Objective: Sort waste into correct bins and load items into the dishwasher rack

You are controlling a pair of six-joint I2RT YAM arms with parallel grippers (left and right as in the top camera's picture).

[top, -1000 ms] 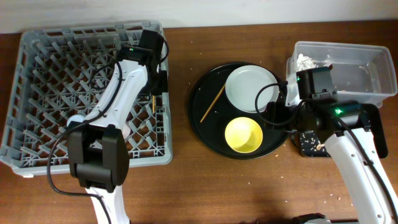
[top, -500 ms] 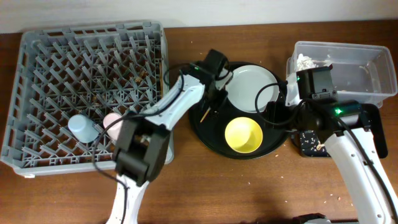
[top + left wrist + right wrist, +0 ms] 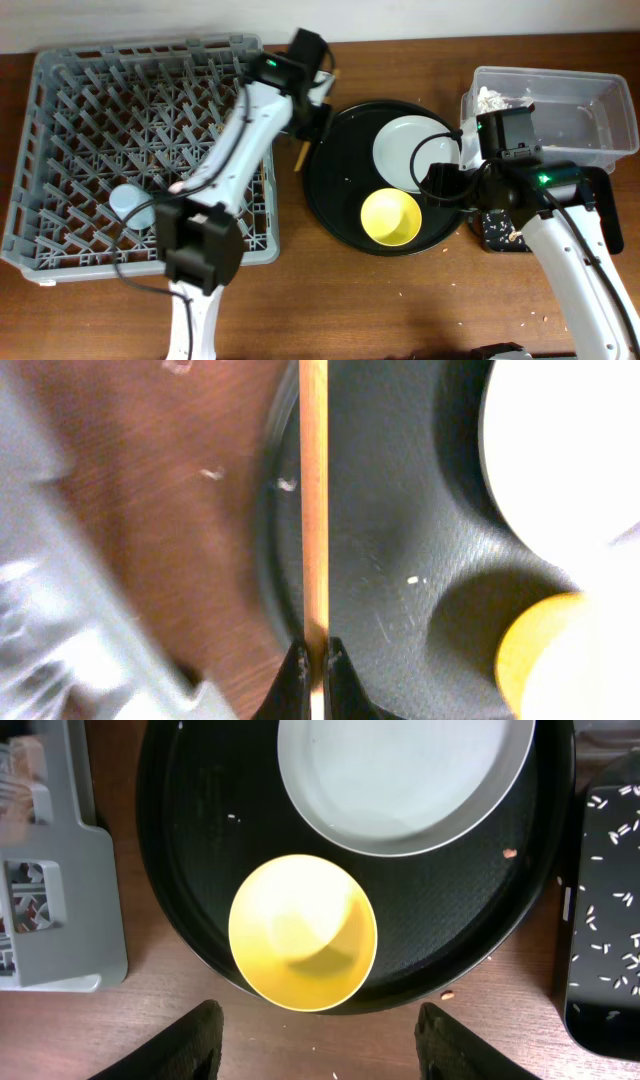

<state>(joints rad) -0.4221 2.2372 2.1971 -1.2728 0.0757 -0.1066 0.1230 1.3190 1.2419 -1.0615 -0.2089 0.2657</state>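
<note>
- the left gripper is closed narrowly on one wooden chopstick; the stick is pinched near its middle and runs straight out from the fingertips.
- in the overhead view the chopstick is carried above the bare wood between the dishwasher rack and the round black tray, close to the rack's right wall.
- change noted: half a second ago this stick lay on the round black tray with the left gripper lowered onto it; it is now lifted clear and no stick is left on the tray.
- one second ago the left arm was over the rack's right side; a trip out to the tray and partway back has been made since.
- judged: the pick is done and only the placing into the rack remains for this item.
- the light-blue cup is lying in the rack; the second chopstick cannot be made out.
- the white plate and yellow bowl are still on the tray, not yet loaded.
- the right gripper is part open and empty above the bowl, unchanged across the frames.
- tissue is seen in the clear tub.
</note>
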